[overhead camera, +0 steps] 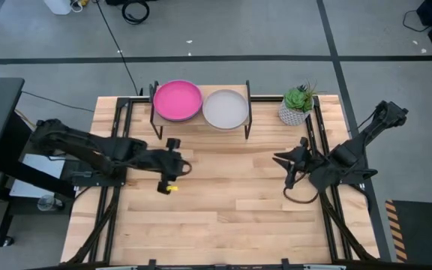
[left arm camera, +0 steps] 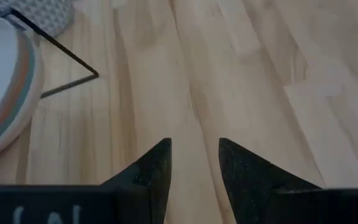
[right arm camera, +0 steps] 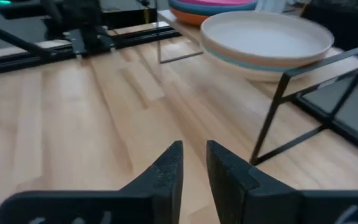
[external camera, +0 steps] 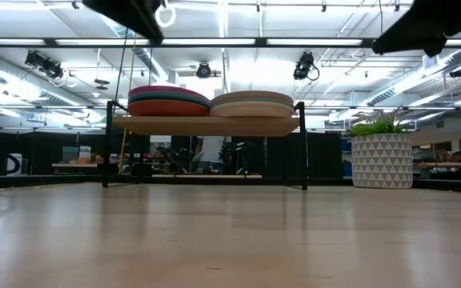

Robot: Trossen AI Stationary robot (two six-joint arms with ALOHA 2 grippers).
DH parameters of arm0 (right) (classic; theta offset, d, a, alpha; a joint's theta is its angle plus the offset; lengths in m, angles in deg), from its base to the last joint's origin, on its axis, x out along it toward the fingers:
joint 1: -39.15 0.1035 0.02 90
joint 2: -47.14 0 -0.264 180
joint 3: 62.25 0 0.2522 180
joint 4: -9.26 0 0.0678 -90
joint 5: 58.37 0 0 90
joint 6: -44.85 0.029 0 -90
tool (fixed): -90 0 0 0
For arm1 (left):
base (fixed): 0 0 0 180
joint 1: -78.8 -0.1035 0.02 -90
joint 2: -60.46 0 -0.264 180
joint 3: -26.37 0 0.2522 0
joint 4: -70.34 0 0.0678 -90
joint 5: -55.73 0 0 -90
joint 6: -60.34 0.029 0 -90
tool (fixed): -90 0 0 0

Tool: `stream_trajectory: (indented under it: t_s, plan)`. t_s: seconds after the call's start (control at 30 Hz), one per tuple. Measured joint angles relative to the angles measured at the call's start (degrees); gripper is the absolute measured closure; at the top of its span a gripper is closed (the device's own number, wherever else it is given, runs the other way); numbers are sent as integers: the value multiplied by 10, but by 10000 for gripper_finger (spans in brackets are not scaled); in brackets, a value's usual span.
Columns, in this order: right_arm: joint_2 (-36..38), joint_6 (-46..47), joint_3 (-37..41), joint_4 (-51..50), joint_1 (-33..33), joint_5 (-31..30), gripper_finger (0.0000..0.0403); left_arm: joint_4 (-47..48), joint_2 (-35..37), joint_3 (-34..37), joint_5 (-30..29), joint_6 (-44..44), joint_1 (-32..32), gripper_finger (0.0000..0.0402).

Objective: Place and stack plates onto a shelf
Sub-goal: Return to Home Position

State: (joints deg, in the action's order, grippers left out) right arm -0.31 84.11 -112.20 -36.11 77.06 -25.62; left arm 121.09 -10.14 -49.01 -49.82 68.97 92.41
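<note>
The shelf (overhead camera: pixel 201 120) stands at the table's far edge on thin black legs and carries two stacks of plates. The left stack (overhead camera: pixel 177 100) has a pink plate on top; the right stack (overhead camera: pixel 225 109) has a grey one. In the low view both stacks (external camera: pixel 169 101) (external camera: pixel 252 103) rest flat on the light wood top (external camera: pixel 206 124). My left gripper (overhead camera: pixel 172 171) hovers over bare table in front of the shelf, open and empty (left arm camera: pixel 194 149). My right gripper (overhead camera: pixel 285 166) is near the table's right side, narrowly open and empty (right arm camera: pixel 193 152), pointing toward the grey-topped stack (right arm camera: pixel 266 37).
A potted green plant in a white patterned pot (overhead camera: pixel 297 105) stands right of the shelf at the far edge (external camera: pixel 381 156). Black rails (overhead camera: pixel 118 187) run along both sides of the table. Bare wood (overhead camera: pixel 231 202) lies between the two grippers and toward the near edge.
</note>
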Motion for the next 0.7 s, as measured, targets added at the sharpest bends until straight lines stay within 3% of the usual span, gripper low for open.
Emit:
stream_trajectory:
  t_s: [0.3, 0.5, 0.7]
  plan:
    - [132, -154, 153, 247, -81, 128, 375, -191, 166, 202, -1, -4, -24, 260]
    - [202, -202, 210, 289, -171, 206, 396, -263, 255, 290, 7, -14, -39, 260]
    - [283, -249, 245, 299, -235, 253, 384, -310, 365, 373, 20, -24, -45, 260]
